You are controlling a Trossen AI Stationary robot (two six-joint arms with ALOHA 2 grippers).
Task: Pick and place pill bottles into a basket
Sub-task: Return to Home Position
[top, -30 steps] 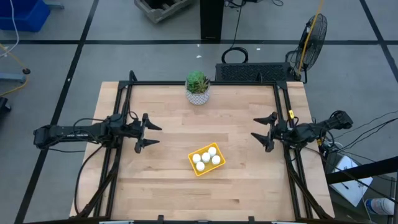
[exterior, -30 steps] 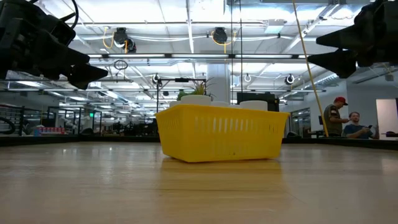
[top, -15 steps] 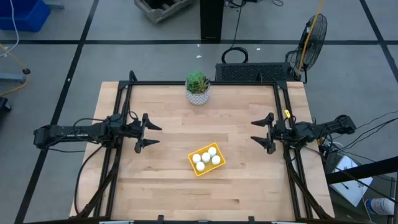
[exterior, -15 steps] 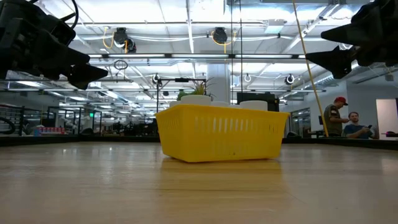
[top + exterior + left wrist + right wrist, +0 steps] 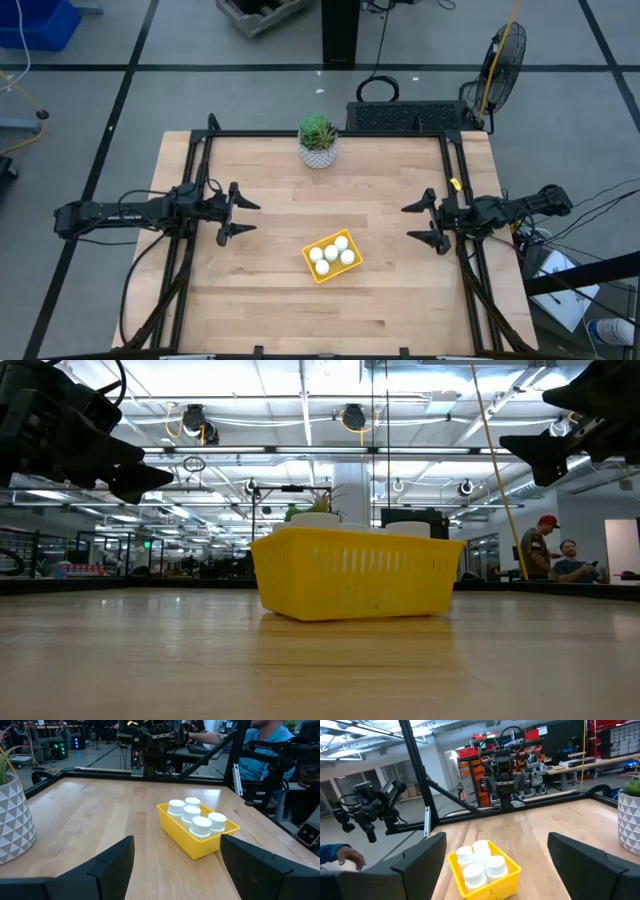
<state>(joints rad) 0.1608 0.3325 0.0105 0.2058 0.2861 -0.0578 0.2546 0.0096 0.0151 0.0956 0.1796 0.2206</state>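
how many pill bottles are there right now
5 pill bottles, all standing clustered together inside the yellow basket. None lie outside it, and none seem hidden.

Five pill bottles (image 5: pixel 191 813) inside basket (image 5: pixel 176 829); plant pot (image 5: pixel 15 820) apart.

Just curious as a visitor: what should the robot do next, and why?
Probably draw the right fingers back toward rest: all five pill bottles sit in the basket, and the left fingers, like the right, hang open and empty at the table's sides.
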